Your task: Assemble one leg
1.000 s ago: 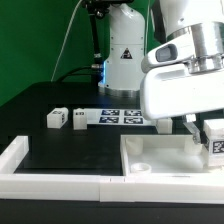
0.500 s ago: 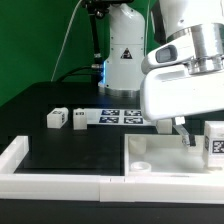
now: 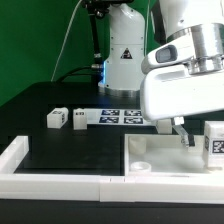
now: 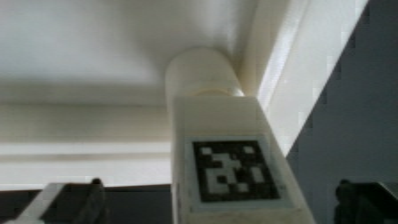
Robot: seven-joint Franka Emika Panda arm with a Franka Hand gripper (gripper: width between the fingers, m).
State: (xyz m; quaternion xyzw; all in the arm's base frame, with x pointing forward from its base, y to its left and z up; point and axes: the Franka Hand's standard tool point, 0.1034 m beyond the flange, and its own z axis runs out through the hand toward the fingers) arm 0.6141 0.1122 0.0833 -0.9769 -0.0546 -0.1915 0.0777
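Note:
One leg (image 3: pixel 213 143), a white block with a black-and-white tag, stands upright at the near right corner of the white square panel (image 3: pixel 165 158). My gripper (image 3: pixel 188 138) hangs over it, and only one dark finger (image 3: pixel 186 136) shows. In the wrist view the leg (image 4: pixel 228 140) rises in the panel's corner (image 4: pixel 89 60), between my gripper's (image 4: pixel 217 208) two dark fingertips (image 4: pixel 71 203), which stand wide apart and clear of it. The gripper is open and empty. Three more legs (image 3: pixel 55 118) (image 3: pixel 78 119) lie on the black table.
The marker board (image 3: pixel 120 116) lies behind the legs, in front of the robot base (image 3: pixel 122 55). White border rails run along the table's front (image 3: pixel 60 182) and the exterior view's left (image 3: pixel 14 152). A small round boss (image 3: pixel 140 168) sits on the panel's near edge.
One second ago my fingers were over the leg at the panel's corner. They have since opened wide, and the leg stands free. Nothing but my fingers moved in the last half second.

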